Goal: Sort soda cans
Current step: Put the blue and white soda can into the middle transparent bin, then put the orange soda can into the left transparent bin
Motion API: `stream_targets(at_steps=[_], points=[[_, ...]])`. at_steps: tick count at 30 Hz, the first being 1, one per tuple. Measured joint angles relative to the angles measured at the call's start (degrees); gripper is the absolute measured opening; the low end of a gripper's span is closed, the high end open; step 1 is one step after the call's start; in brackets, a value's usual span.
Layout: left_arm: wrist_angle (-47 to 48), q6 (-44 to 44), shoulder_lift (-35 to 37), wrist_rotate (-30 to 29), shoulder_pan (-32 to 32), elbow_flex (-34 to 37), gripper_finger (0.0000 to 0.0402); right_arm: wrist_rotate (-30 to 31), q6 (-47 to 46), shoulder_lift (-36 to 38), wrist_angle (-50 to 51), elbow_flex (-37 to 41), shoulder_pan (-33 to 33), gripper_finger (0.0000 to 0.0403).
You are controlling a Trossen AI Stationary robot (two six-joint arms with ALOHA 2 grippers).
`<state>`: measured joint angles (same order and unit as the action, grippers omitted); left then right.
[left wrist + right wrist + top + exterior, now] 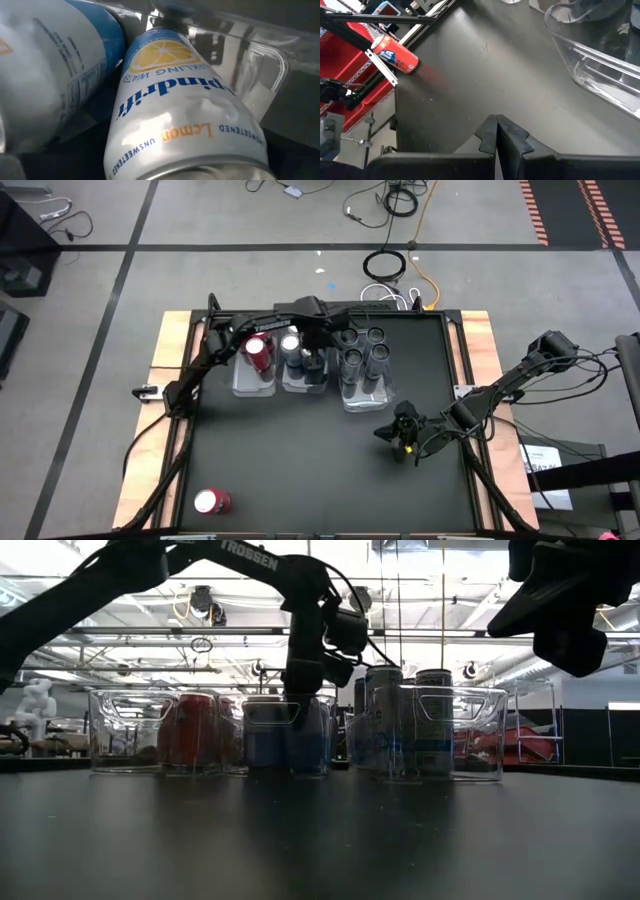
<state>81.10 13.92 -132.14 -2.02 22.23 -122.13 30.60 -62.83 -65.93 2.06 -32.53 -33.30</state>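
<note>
Three clear trays stand side by side toward the table's far edge. The left tray (pixel 243 385) holds a red can (pixel 259 353), and the right tray (pixel 365 402) holds several dark grey cans (pixel 363 352). In the middle tray (pixel 300 387) a blue-and-silver can (pixel 291 344) stands. My left gripper (pixel 313 366) reaches down into that tray beside it, with a white-and-blue lemon can (pixel 185 115) close under its camera. Another red can (pixel 211 501) stands upright near the table's near left corner. My right gripper (pixel 398 432) hovers shut over the table's right half. My left gripper comes at the lemon can from above, pointing down, at its upper end (pixel 190 162). The can stands upright inside the middle tray beside the other blue-and-silver can (pixel 55 75). The can itself hides the fingers in the wrist view, so the kind of hold does not show.
Bare black table lies in front of the trays and between the standing red can (pixel 395 54) and my right gripper (pixel 496 131). Wooden strips run along the table's left and right sides. Cables lie on the floor beyond the far edge.
</note>
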Motion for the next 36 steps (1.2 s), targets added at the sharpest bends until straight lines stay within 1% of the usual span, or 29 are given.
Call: stream_targets(at_steps=[7,9,13,16,18,20,24,26,28,33,36], points=[[-0.23,0.05,-0.01,-0.29,0.04,0.04,0.0323,0.92,0.34,0.00,0.03,0.00,-0.02,0.0000],[-0.25,0.06,-0.01,-1.33,-0.07,0.04,0.0325,0.93,0.42,0.00,0.03,0.00,-0.02,0.0000],[0.13,0.09,-0.02,-4.12,-0.23,0.09,0.0353,0.93,0.44,0.00,0.01,0.00,-0.02,0.0000],[0.22,0.06,-0.14,-5.04,-0.12,0.20,0.0383,0.93,0.46,0.00,-0.01,0.00,-0.04,0.0000],[0.20,-0.11,-0.14,-5.59,-0.23,0.20,0.0394,0.93,0.46,0.00,-0.03,0.00,-0.04,0.0000],[1.21,-2.07,-0.14,-5.73,-0.34,-0.04,0.0396,0.93,0.46,0.00,-0.04,0.00,-0.04,0.0000],[5.84,-4.69,-0.16,-5.68,-0.23,-2.89,0.0395,0.91,0.46,0.00,-0.06,0.00,-0.04,0.0000],[8.67,-6.11,-0.16,-5.70,-0.23,-5.17,0.0395,0.90,0.46,0.00,-0.06,0.00,-0.04,0.0000],[8.81,-8.28,-0.10,-5.66,-0.29,-7.82,0.0395,0.88,0.48,0.00,-0.06,0.00,-0.04,0.0000],[8.76,-12.25,4.25,-1.31,-0.77,-11.04,0.0395,-0.22,0.48,0.00,-0.57,0.00,-0.13,0.0000],[8.87,-14.21,8.01,-0.97,-1.45,-11.17,0.0395,-2.24,0.52,0.00,-0.58,0.00,-0.20,0.0000]])
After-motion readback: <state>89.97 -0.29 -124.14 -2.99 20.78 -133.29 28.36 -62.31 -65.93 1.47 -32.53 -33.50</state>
